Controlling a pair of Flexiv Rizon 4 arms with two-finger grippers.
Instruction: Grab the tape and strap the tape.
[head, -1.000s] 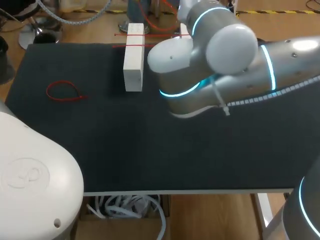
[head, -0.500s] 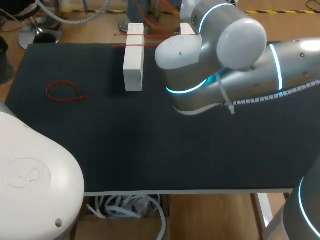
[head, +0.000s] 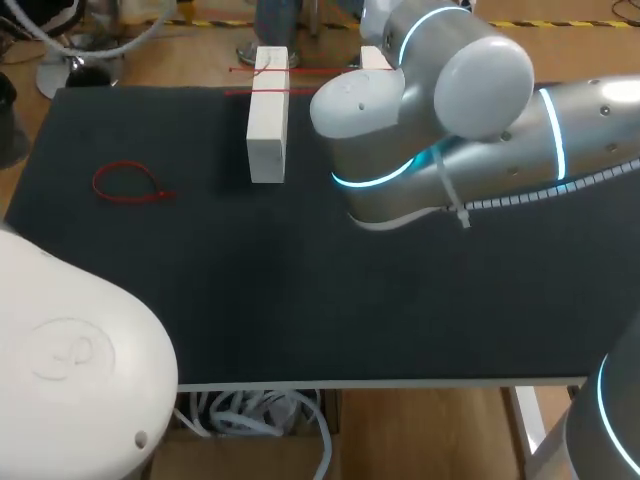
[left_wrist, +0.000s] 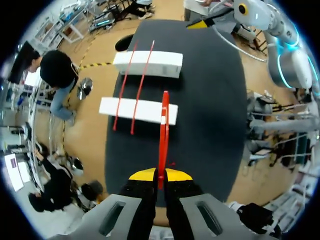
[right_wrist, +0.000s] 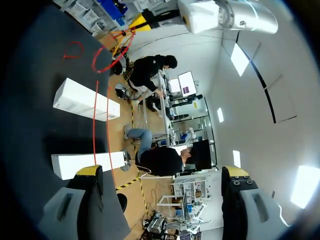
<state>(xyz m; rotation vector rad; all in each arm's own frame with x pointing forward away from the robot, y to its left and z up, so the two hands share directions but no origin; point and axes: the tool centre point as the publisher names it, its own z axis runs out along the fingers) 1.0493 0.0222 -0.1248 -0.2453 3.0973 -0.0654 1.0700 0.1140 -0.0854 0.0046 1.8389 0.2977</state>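
Red tape (left_wrist: 163, 136), long axis pointing straight ahead toward a white block (left_wrist: 138, 110), sits pinched in our left end effector (left_wrist: 159, 175); our right end effector (right_wrist: 161, 171) (fingers spread wide) holds nothing.

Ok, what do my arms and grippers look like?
The right arm has silver-grey rounded joints, glowing cyan rings, a white cable tie and ribbed cable; the left arm, a smooth white shell. Both left gripper and right gripper: grey slotted bodies, black fingers, yellow tips.
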